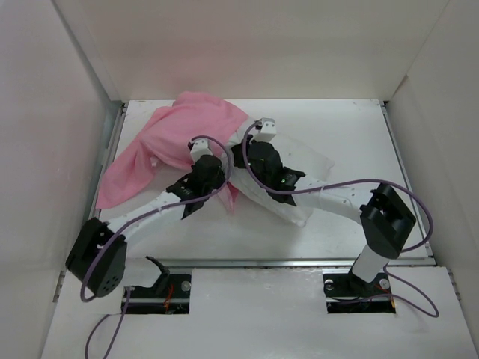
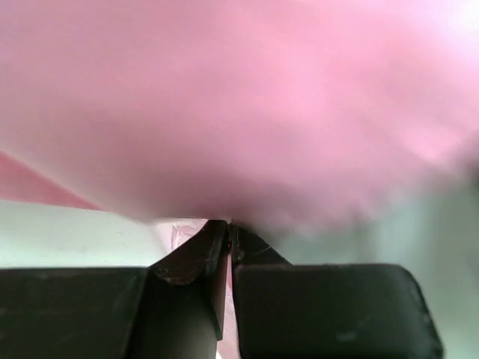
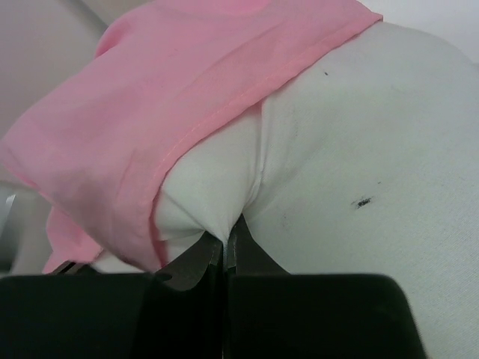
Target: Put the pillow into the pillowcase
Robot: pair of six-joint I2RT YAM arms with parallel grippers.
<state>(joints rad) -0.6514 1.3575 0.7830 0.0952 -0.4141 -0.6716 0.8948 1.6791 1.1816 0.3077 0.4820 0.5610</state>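
The pillowcase lies crumpled toward the far left corner of the table, spilling down along the left edge. The pillow rests near the middle of the tabletop, with its left end tucked under the pink hem. The left gripper has its jaws pressed together on a thin fold of the pillowcase, which fills its blurred view, while the right gripper pinches a pucker of the pillow's white cloth just beside that hem.
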